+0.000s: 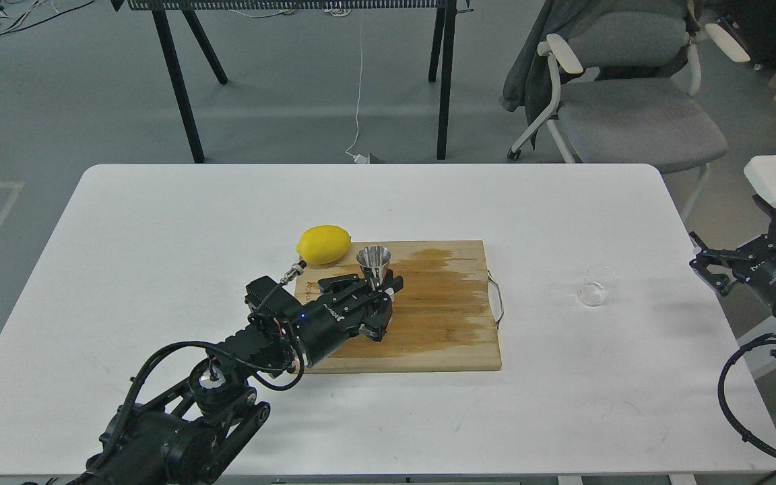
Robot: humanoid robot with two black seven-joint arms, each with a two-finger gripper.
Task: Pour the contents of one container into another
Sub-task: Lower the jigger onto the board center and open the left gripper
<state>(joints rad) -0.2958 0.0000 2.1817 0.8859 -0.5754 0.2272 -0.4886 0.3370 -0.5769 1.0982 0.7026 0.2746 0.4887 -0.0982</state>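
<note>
Left claw (380, 291) seemingly clamped on shiny hourglass jigger (374, 260); right claw (755, 242) apart.

The white bench (159, 269) carries a wooden cutting board (442, 337) under the left claw (378, 303) and a clear cup (595, 285) near the right claw (741, 242).

A cutting board (428, 316) is laid mid-tabletop (159, 269) — above its far left part the jigger (374, 264) is held, with the lemon (323, 244) just left of it. The clear cup (596, 285) is set well right — off the board.
</note>
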